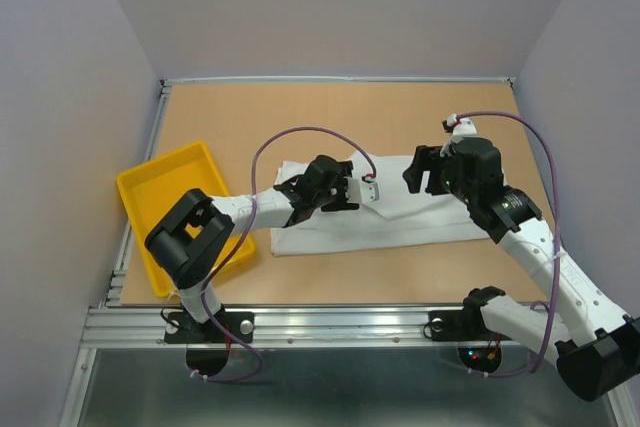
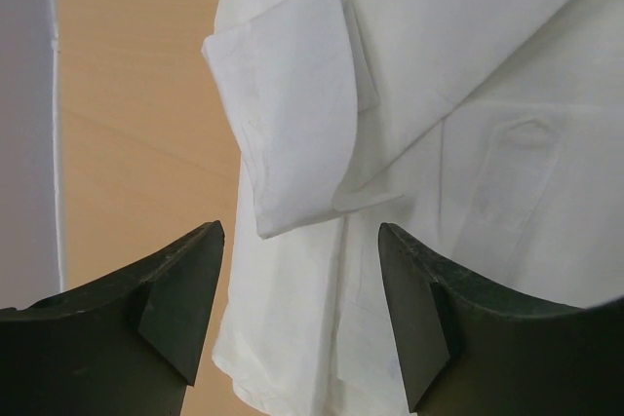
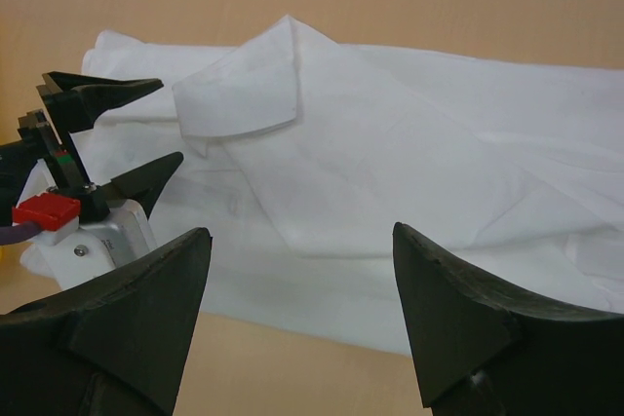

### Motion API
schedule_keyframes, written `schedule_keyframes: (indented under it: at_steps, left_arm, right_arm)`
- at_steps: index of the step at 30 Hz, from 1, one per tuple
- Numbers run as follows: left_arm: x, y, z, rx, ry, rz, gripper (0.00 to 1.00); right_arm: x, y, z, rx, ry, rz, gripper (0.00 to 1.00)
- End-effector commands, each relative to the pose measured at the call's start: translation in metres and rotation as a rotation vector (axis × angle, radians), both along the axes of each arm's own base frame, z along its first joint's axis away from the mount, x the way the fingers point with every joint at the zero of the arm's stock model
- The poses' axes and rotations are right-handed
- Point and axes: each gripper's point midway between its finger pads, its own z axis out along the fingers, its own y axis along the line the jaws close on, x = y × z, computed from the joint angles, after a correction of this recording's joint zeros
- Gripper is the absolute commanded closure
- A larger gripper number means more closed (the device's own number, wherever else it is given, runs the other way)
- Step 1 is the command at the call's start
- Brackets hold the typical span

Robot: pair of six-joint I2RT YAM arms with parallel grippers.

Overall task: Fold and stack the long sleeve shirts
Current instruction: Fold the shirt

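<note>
The table (image 1: 330,117) bears the shirt (image 1: 400,225) at its middle, lying as a long flat band; the right gripper (image 1: 425,172) and left gripper (image 1: 350,193) hover over it, fingers apart, empty; the cuff (image 2: 292,114) lies turned in; sleeve folding seems finished; next calls for pinching one end and folding across.

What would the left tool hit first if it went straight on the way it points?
The left tool, jaws open, would most likely meet the folded cuff of the white shirt first; it lies right ahead. Depth is unclear from the wrist view.
</note>
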Motion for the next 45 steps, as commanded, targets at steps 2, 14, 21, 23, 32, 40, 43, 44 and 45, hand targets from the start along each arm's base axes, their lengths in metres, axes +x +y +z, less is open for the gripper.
schedule_keyframes:
  at_steps: [2, 14, 21, 23, 32, 40, 43, 44, 45]
  left_arm:
    - [0.003, -0.023, 0.005, -0.019, -0.007, -0.089, 0.27]
    - [0.006, -0.031, -0.009, 0.023, 0.055, -0.110, 0.71]
    - [0.003, -0.034, 0.001, -0.028, 0.092, -0.090, 0.91]
    - [0.004, -0.034, 0.009, -0.055, 0.099, -0.066, 0.97]
    - [0.006, -0.039, 0.092, -0.470, 0.305, 0.294, 1.00]
    - [-0.036, -0.033, 0.146, -0.828, 0.649, 0.543, 1.00]
    - [-0.046, -0.019, 0.142, -0.955, 0.787, 0.705, 1.00]
    - [-0.050, -0.018, 0.142, -1.011, 0.849, 0.762, 1.00]
    - [-0.053, -0.015, 0.149, -1.064, 0.862, 0.771, 1.00]
  right_arm:
    - [0.001, -0.006, 0.010, -0.018, -0.034, -0.017, 0.20]
    - [0.000, -0.008, 0.011, -0.022, -0.033, -0.026, 0.20]
    - [-0.001, -0.010, 0.015, -0.021, -0.044, -0.031, 0.20]
    - [-0.001, -0.011, 0.016, -0.020, -0.047, -0.038, 0.20]
    - [-0.002, -0.017, 0.028, 0.000, -0.079, -0.079, 0.20]
    - [0.000, -0.020, 0.022, 0.030, -0.056, -0.137, 0.20]
    - [0.000, -0.019, 0.019, 0.043, -0.045, -0.143, 0.20]
    - [0.001, -0.020, 0.018, 0.041, -0.044, -0.149, 0.20]
    - [0.000, -0.019, 0.018, 0.043, -0.041, -0.148, 0.20]
